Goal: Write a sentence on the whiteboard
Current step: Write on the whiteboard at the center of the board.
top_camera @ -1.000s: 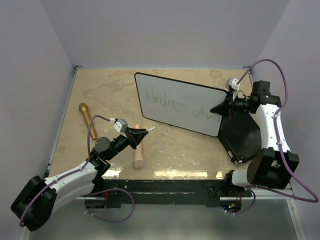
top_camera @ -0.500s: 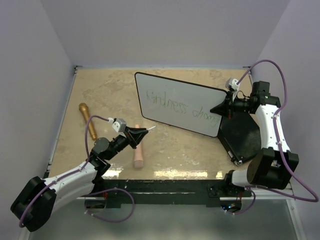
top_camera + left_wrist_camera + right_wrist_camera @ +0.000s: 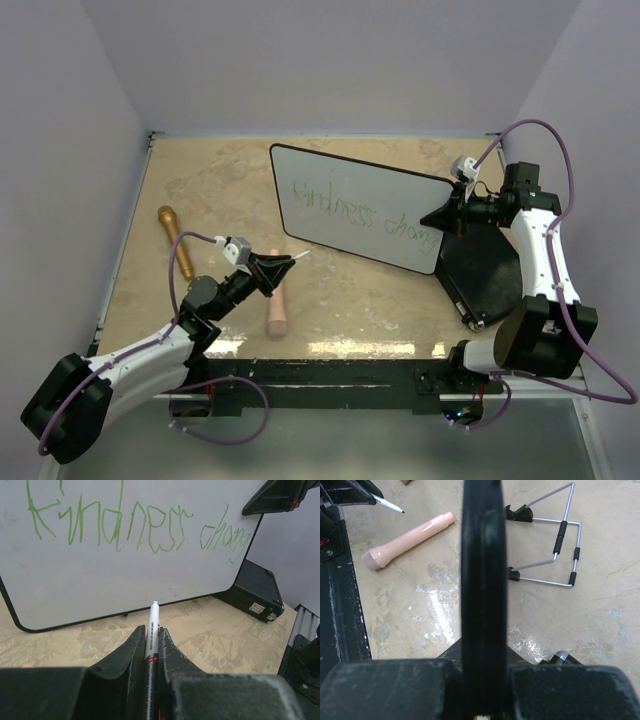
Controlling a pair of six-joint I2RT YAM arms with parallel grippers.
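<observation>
The whiteboard (image 3: 330,190) is held tilted above the table; its black rim shows edge-on in the right wrist view (image 3: 482,580). Green writing (image 3: 355,213) on it reads "kindness chang" in one line, clearer in the left wrist view (image 3: 110,522). My right gripper (image 3: 445,215) is shut on the board's right edge. My left gripper (image 3: 280,268) is shut on a white marker (image 3: 151,630), its tip pointing at the board's lower edge and a little short of it.
A peach cylinder (image 3: 276,292) lies by the left gripper, also in the right wrist view (image 3: 407,539). A golden-brown cylinder (image 3: 170,226) lies at far left. A black flat case (image 3: 485,270) lies right of the board. A wire stand (image 3: 555,540) lies behind it.
</observation>
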